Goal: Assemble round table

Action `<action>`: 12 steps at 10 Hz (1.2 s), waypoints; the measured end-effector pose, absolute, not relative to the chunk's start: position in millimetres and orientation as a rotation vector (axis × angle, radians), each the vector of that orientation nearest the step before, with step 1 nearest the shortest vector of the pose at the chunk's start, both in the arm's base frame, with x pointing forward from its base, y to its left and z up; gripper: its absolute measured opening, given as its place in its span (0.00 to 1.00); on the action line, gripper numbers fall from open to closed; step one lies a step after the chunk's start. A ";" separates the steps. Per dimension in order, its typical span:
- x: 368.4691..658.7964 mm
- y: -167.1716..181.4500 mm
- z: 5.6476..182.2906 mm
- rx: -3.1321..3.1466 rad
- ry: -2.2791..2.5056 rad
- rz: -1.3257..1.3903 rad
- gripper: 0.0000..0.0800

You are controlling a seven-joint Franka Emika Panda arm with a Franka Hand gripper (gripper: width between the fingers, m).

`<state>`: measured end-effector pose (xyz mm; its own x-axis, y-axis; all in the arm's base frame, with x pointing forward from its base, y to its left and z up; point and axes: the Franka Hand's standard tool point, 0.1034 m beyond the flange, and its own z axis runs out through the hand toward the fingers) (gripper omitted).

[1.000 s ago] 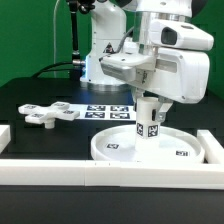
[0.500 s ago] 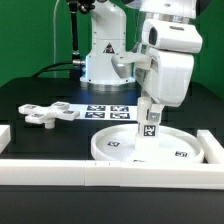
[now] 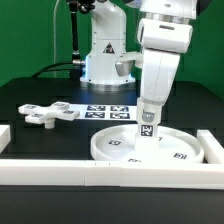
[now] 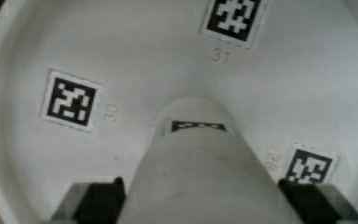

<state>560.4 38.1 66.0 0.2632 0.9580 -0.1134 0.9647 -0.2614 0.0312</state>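
The large rimmed round disc [image 3: 148,148] lies flat on the black table at the front right of the exterior view, markers on its face. The short marked cylinder leg [image 3: 147,128] stands upright on the disc's middle. My gripper [image 3: 148,112] is shut on the leg from above. In the wrist view the leg [image 4: 202,165] runs between my two dark fingertips [image 4: 101,200], its end against the disc [image 4: 140,60]. The cross-shaped foot piece [image 3: 44,114] lies apart at the exterior view's left.
The marker board [image 3: 105,110] lies flat behind the disc. Long white border rails [image 3: 100,172] run along the front and at the exterior view's right [image 3: 210,148]. A small white block [image 3: 4,136] sits at the left edge.
My wrist has turned about the upright axis, so the gripper body looks narrower now. The leg has turned with it and stays upright on the disc's middle.
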 end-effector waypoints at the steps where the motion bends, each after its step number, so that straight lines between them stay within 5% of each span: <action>1: 559.5 35.6 66.7 2.527 1.727 -0.103 0.51; 5: 556.8 38.4 65.2 2.811 1.316 -0.113 0.51; 7: 556.5 38.1 64.8 2.810 1.319 -0.114 0.61; 8: 555.3 37.8 66.4 2.808 1.320 -0.112 0.77; 12: 520.9 -11.6 103.3 2.773 1.358 -0.106 0.81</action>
<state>520.9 -11.6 103.3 0.6115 0.7868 -0.0841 0.7903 -0.6125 0.0164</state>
